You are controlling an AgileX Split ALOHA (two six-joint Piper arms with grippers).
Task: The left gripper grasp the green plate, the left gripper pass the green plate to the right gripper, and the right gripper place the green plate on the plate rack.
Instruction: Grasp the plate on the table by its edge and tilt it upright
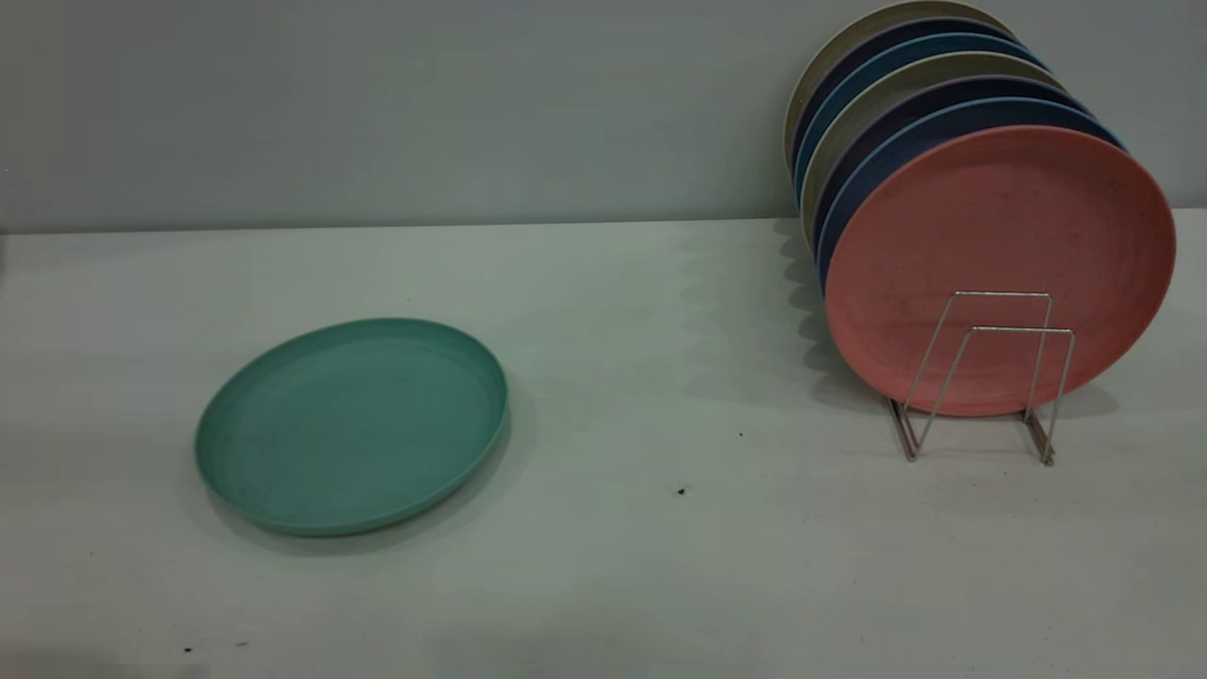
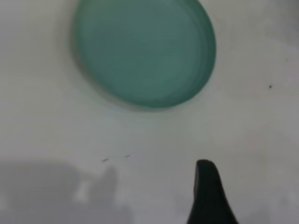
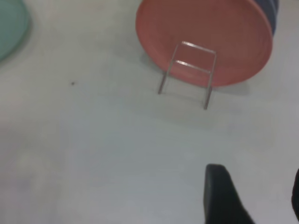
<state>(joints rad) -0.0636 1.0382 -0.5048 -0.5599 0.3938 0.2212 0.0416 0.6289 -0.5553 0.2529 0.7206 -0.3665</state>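
Observation:
The green plate (image 1: 351,424) lies flat on the white table at the left, apart from everything. It also shows in the left wrist view (image 2: 145,51), ahead of my left gripper (image 2: 254,191). That gripper hangs above bare table with one black finger (image 2: 208,191) in view and nothing beside it, so it is open and empty. The plate rack (image 1: 981,377) stands at the right. My right gripper (image 3: 256,189) is open and empty above the table, short of the rack (image 3: 189,70). Neither arm shows in the exterior view.
A salmon-pink plate (image 1: 1000,255) stands upright at the front of the rack, with several blue and beige plates (image 1: 905,104) behind it. Two empty wire loops stand in front of the pink plate. A grey wall (image 1: 377,104) closes the table's far side.

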